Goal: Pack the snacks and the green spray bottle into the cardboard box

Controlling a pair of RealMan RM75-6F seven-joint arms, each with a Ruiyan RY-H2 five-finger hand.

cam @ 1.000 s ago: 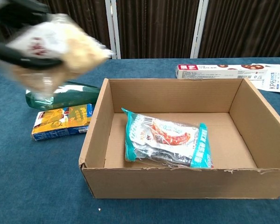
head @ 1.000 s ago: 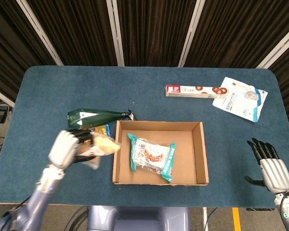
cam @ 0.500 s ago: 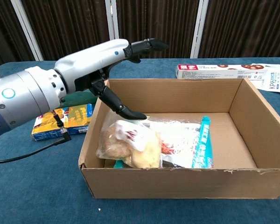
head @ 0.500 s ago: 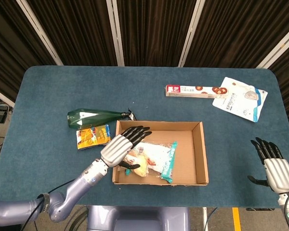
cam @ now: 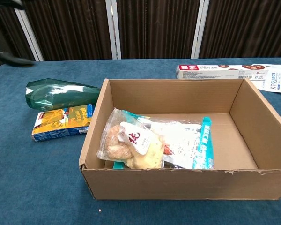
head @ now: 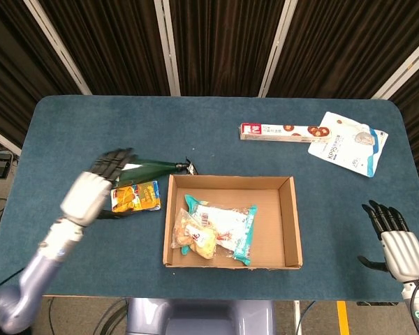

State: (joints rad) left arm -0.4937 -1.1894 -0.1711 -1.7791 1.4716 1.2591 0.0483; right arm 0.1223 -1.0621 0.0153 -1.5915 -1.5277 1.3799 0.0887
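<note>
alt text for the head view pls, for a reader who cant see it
Overhead: an open cardboard box on a blue table holds two snack bags. The left hand hovers open over a green bottle and a yellow snack pack.

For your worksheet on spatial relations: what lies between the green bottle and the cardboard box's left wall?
Head view: below the green bottle, the orange snack pack lies beside the box wall.

Open desk point(head: 77, 132) is lying beyond the left robot hand point(head: 91, 188); spray bottle point(head: 150, 167) and orange packet point(head: 136, 196) are crowding its right.
</note>
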